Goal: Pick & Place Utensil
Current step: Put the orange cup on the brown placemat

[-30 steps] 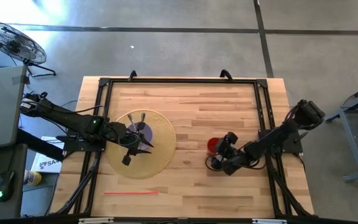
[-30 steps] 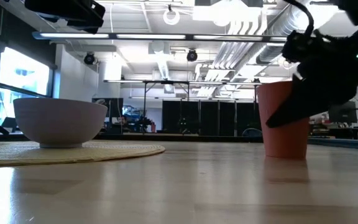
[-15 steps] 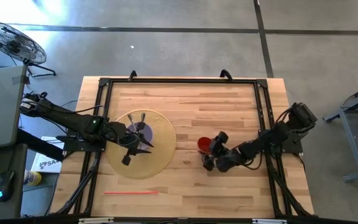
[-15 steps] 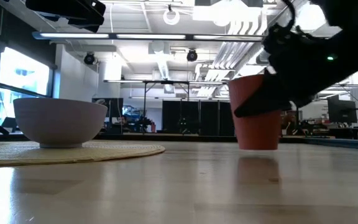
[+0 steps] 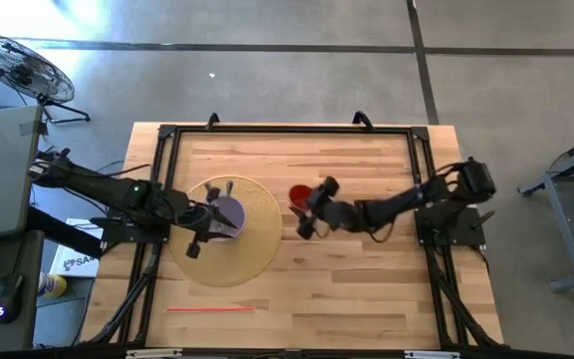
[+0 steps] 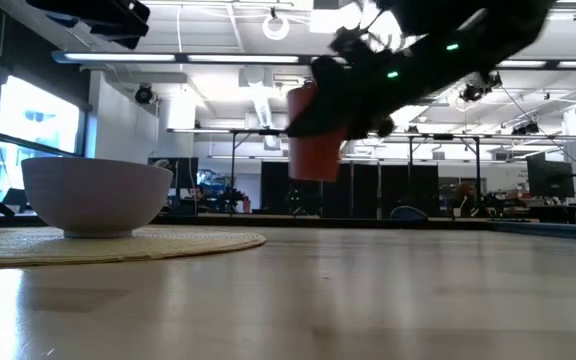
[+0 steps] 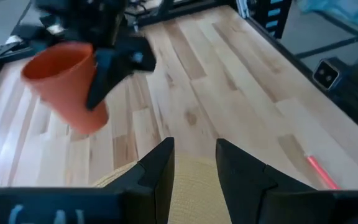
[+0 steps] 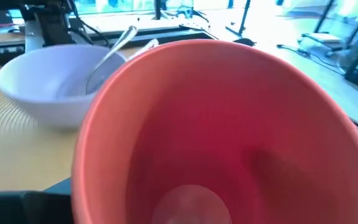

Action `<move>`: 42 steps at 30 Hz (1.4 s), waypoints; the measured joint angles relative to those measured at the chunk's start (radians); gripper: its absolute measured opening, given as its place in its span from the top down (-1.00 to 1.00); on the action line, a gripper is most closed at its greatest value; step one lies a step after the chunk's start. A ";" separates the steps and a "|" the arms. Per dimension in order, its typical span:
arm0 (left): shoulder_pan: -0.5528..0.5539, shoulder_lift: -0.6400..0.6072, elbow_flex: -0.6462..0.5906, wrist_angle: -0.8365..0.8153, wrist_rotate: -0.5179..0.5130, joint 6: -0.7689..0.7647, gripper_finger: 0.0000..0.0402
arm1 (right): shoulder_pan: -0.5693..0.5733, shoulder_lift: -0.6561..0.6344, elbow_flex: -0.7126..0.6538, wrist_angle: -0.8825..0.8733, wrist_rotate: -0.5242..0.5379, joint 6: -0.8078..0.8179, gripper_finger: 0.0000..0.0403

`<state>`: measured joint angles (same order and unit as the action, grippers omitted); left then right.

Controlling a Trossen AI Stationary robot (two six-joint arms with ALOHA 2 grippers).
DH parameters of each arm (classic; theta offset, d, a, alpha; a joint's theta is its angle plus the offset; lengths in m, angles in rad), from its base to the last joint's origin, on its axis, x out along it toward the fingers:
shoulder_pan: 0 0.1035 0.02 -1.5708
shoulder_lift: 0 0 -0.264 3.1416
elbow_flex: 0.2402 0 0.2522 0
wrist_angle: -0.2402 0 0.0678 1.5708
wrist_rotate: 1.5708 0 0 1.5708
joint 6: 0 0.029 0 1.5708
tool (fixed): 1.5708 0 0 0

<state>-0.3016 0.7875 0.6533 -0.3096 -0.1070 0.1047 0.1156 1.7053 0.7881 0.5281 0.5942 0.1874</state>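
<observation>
Item: thin red utensil point(image 5: 210, 308), lying flat near the table's point(image 5: 347, 299) front edge, left of centre, untouched.

Item: round woven mat point(image 5: 257, 239), left half, carrying a pale bowl point(image 5: 230, 212); a metal spoon point(image 8: 109, 57) leans inside.

Item: left gripper point(image 5: 204, 215), over the bowl, fingers point(image 7: 157, 171) parted, empty.

Item: right gripper point(image 5: 311, 205), mid-table beside the mat's right edge, clamped on an orange cup point(image 5: 300, 193) held clear of the table point(image 6: 316, 145).

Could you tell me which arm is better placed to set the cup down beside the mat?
The right: its gripper already holds the cup aloft just beside the mat. The left gripper hangs over the bowl.
</observation>
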 joint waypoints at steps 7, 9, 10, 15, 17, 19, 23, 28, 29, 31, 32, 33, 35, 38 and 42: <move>0.000 -0.014 0.000 -0.040 0.000 -0.025 0.43 | -0.129 0.217 0.216 0.035 -0.155 -0.039 -0.45; 0.000 -0.014 0.000 -0.038 0.000 -0.028 0.43 | -0.156 0.277 0.282 0.033 -0.176 -0.040 -0.45; 0.000 -0.014 0.000 -0.039 0.000 -0.028 0.43 | -0.166 0.305 0.315 0.035 -0.183 -0.040 -0.45; 0.000 -0.020 0.000 -0.040 0.000 -0.029 0.43 | -0.197 0.411 0.430 0.033 -0.178 -0.034 -0.45; 0.000 -0.021 0.000 -0.038 0.000 -0.029 0.43 | -0.205 0.446 0.456 0.034 -0.182 -0.030 -0.45; 0.000 -0.020 0.000 -0.038 0.001 -0.029 0.43 | -0.209 0.477 0.475 0.030 -0.190 -0.030 -0.45; 0.000 -0.020 0.000 -0.038 0.001 -0.029 0.43 | -0.210 0.524 0.505 0.035 -0.234 -0.036 -0.45; 0.000 -0.020 0.000 -0.036 0.000 -0.029 0.43 | -0.206 0.533 0.508 0.037 -0.195 -0.072 -0.45; 0.000 -0.020 0.000 -0.031 -0.001 -0.029 0.43 | -0.206 0.533 0.508 0.039 -0.190 -0.078 -0.45; 0.000 -0.020 0.000 -0.027 -0.011 -0.029 0.43 | -0.207 0.533 0.508 0.045 -0.189 -0.083 -0.45; 0.000 -0.020 0.000 -0.027 -0.017 -0.028 0.43 | -0.207 0.533 0.508 0.046 -0.190 -0.084 -0.45; 0.000 -0.020 0.000 -0.028 -0.023 -0.028 0.43 | -0.207 0.533 0.508 0.047 -0.193 -0.084 -0.45; 0.000 -0.020 0.000 -0.028 -0.031 -0.028 0.43 | -0.207 0.533 0.508 0.047 -0.202 -0.084 -0.45; 0.000 -0.020 0.000 -0.029 -0.034 -0.028 0.43 | -0.207 0.533 0.508 0.047 -0.207 -0.084 -0.45; 0.000 -0.020 0.000 -0.030 -0.034 -0.030 0.43 | -0.207 0.532 0.507 0.045 -0.211 -0.088 -0.45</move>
<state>-0.3016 0.7677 0.6537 -0.3397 -0.1410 0.0745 -0.0910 2.2369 1.2949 0.5734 0.3830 0.0993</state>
